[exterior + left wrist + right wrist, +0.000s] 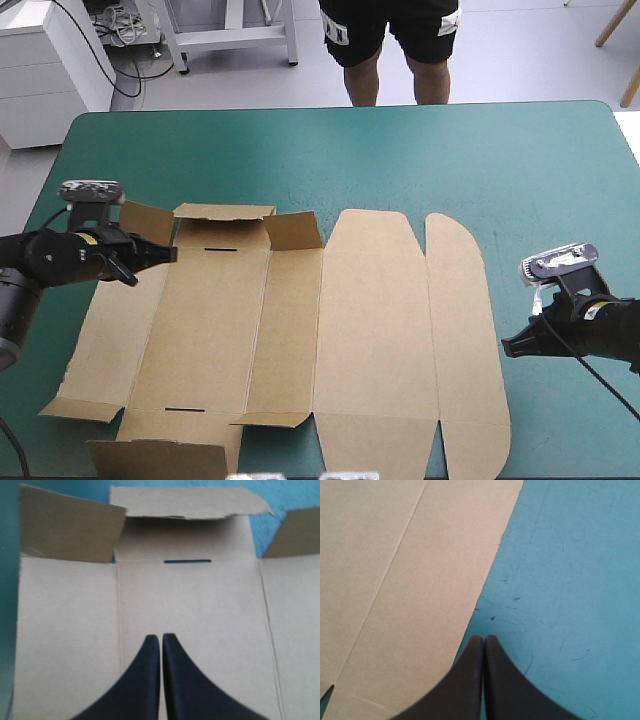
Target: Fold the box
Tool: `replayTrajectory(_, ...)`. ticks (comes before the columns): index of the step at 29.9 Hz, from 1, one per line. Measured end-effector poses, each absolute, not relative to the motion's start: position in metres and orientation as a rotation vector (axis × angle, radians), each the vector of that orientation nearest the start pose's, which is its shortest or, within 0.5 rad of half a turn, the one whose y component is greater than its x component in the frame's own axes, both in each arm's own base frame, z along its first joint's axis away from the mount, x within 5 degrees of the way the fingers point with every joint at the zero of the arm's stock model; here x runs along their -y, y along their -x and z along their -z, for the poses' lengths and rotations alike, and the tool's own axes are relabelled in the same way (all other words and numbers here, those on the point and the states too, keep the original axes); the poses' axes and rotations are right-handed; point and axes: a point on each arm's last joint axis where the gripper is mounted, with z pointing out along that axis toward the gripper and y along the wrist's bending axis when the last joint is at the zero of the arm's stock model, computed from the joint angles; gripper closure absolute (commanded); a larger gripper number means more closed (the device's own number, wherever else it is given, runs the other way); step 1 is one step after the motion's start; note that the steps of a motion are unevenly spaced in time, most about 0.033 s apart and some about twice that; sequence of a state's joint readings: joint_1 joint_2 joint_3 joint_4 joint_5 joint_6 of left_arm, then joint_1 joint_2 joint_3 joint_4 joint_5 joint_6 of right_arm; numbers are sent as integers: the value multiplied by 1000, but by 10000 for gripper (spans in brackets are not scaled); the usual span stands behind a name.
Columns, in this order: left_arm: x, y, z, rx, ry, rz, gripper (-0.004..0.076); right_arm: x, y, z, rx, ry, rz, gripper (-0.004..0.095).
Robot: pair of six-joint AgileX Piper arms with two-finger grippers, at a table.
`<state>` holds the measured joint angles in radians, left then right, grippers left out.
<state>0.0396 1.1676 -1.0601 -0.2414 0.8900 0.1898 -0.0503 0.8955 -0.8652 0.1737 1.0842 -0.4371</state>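
Box [300, 330] lies open and mostly flat on the cover [420, 150], long axis running left to right, so you have one arm at each end of it. At the box's near edge the left end flap stands part-raised, with the near slot [185, 409] showing. A bit farther, off the box's right end, is the right gripper [507, 348]. Its fingers are together in one point, over bare cover just beside the rounded right edge, aimed in at the box, holding nothing. No contact with the board that I can see. Farther again, at the box's left end, the left gripper [170, 254] has its fingers together too, nothing held, over the board by the far-left corner. The far slot [187, 561] lies straight ahead of its tips. Beyond the slot the far flap [225, 212] is part-raised and leans in over the panel, with corner flaps [147, 220] tilted up on either side. My read: the next move turns on that far end, and left is the nearer arm by a wide margin. Right is well apart from it, with the whole lid [370, 330] in between. The left tips don't touch the board.
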Motion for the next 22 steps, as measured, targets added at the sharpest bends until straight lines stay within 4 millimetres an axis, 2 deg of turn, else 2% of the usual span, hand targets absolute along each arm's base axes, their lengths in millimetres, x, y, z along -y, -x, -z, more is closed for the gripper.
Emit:
replayTrajectory(5,-47,-238,-337,-2462,165,244,724,-7,-150,-327,-2534,445,-51,924)
replayTrajectory(9,-93,-228,-333,-2439,357,228,725,-7,-150,-327,-2534,444,-55,924)
replayTrajectory(12,-119,-217,-331,-2420,474,209,725,-7,-150,-327,-2533,444,-56,924)
replayTrajectory(16,-135,-210,-328,-2411,547,194,725,-7,-151,-327,-2527,442,-53,924)
replayTrajectory(22,-137,-211,-323,-2453,454,176,725,-7,-151,-328,-2523,440,-53,924)
